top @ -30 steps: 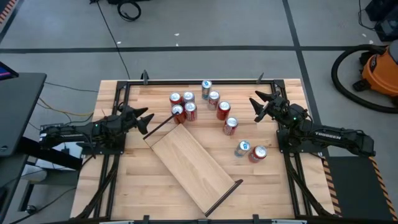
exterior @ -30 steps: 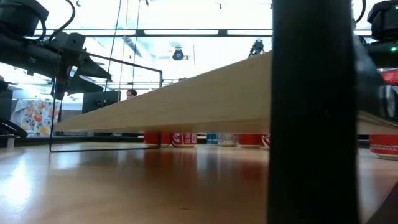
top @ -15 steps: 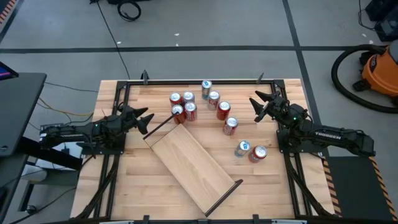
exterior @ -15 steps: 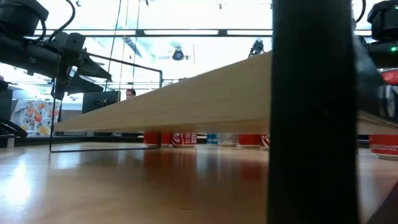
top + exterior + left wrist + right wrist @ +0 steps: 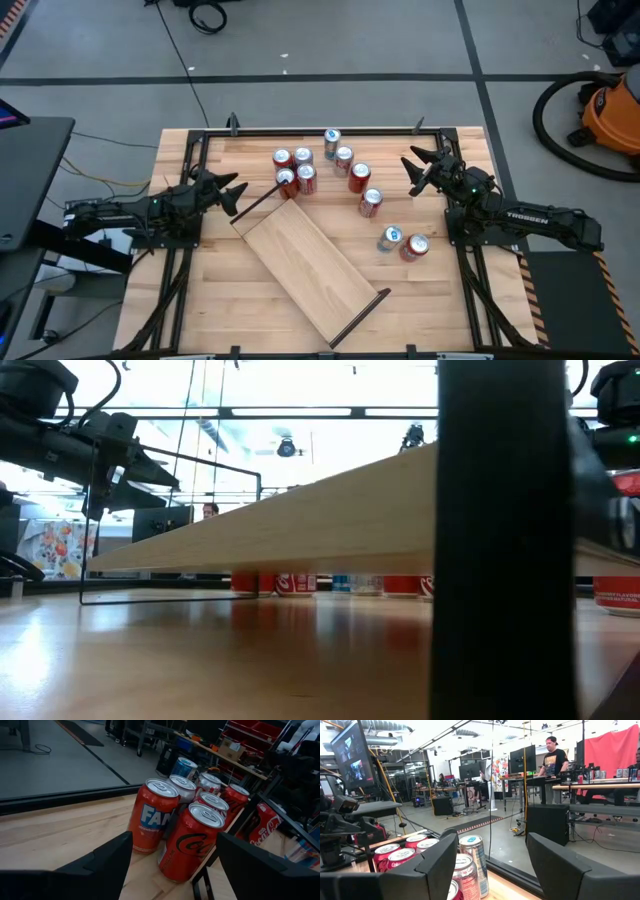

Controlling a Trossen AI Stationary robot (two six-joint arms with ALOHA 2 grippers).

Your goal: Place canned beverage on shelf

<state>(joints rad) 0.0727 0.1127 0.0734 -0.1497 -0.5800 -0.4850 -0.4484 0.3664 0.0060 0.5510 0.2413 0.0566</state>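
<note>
The left gripper hangs over the left side of the table with its fingers parted — nothing sits between them, and they touch nothing. Just ahead of it stands a cluster of cans, an orange one and a red one nearest.

The right gripper hovers over the right side, its fingers also apart and empty — a can stands in front of it, untouched.

The shelf lies diagonally in the middle of the table, one black end rod beside the cluster near the left gripper, the other towards the near edge. No can rests on it; two more cans stand by the right arm's base.
</note>
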